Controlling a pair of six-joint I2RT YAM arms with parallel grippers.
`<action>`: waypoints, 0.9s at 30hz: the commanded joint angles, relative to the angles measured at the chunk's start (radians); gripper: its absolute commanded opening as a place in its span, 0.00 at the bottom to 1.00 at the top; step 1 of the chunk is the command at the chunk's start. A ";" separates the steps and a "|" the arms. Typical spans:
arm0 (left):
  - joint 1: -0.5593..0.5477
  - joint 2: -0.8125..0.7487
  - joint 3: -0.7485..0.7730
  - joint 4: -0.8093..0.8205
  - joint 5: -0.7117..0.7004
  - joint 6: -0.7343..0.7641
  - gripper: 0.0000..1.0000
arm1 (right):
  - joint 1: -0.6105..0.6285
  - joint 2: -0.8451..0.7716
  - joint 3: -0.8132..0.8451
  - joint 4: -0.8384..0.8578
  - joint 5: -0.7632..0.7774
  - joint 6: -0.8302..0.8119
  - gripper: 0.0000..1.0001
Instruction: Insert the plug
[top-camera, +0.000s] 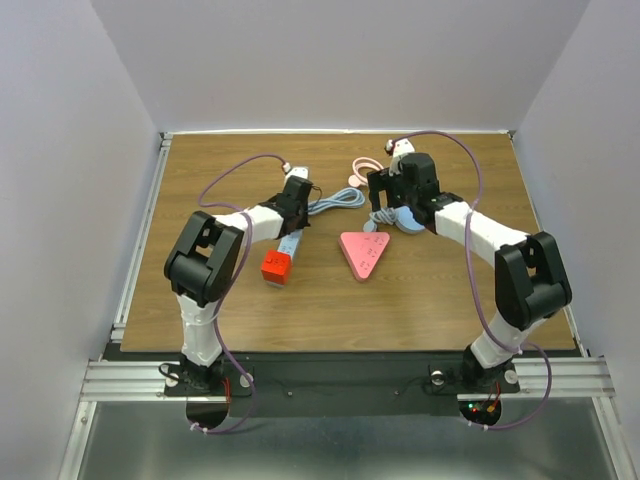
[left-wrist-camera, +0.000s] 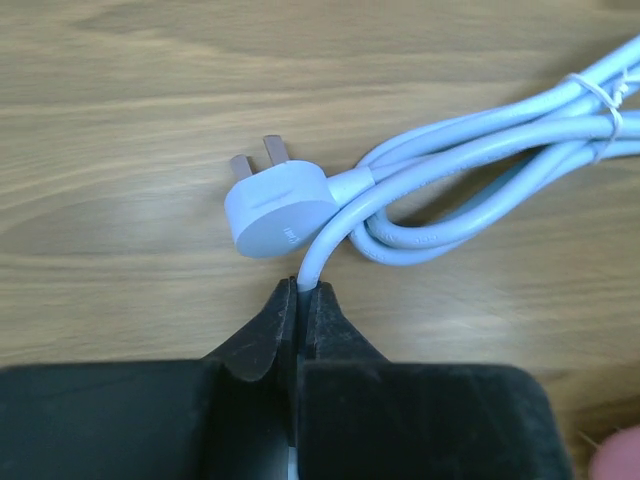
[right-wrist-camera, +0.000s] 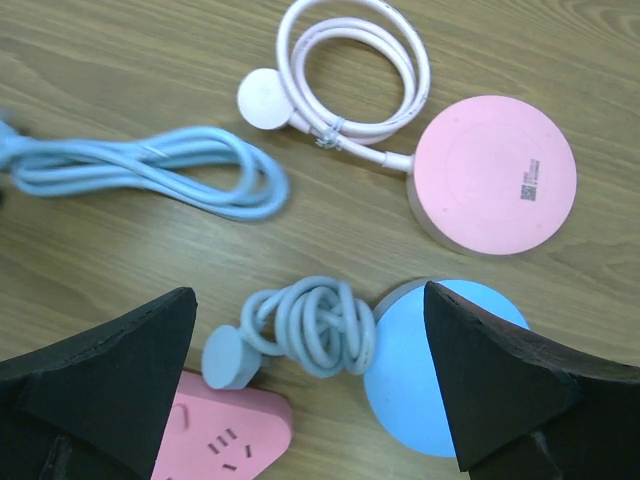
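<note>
A pale blue plug (left-wrist-camera: 280, 208) with bare metal prongs lies flat on the wooden table, and its cable (left-wrist-camera: 470, 150) loops off to the right. My left gripper (left-wrist-camera: 305, 286) is shut on that cable where it runs past the plug, seen from above as the left gripper (top-camera: 299, 204). A pink triangular power strip (top-camera: 363, 252) sits mid-table, and its socket face (right-wrist-camera: 225, 445) shows in the right wrist view. My right gripper (right-wrist-camera: 308, 295) hangs open over a small knotted blue cord (right-wrist-camera: 315, 325) with a round plug (right-wrist-camera: 230, 358), holding nothing.
A blue round puck (right-wrist-camera: 440, 375) and a pink round puck (right-wrist-camera: 493, 172) with a coiled pink cord (right-wrist-camera: 350, 70) lie under the right arm. A red block (top-camera: 277, 266) sits near the left arm. Metal rails edge the table (top-camera: 200, 300) on the left.
</note>
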 joint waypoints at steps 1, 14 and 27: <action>0.105 -0.080 -0.039 -0.065 -0.090 -0.035 0.00 | -0.026 0.045 0.055 -0.012 -0.049 -0.034 1.00; 0.190 -0.125 -0.011 -0.050 -0.087 -0.091 0.42 | -0.058 0.096 0.035 -0.056 -0.224 0.050 0.98; 0.015 -0.274 -0.025 -0.016 -0.107 -0.099 0.84 | -0.050 0.158 0.005 -0.058 -0.195 0.080 0.95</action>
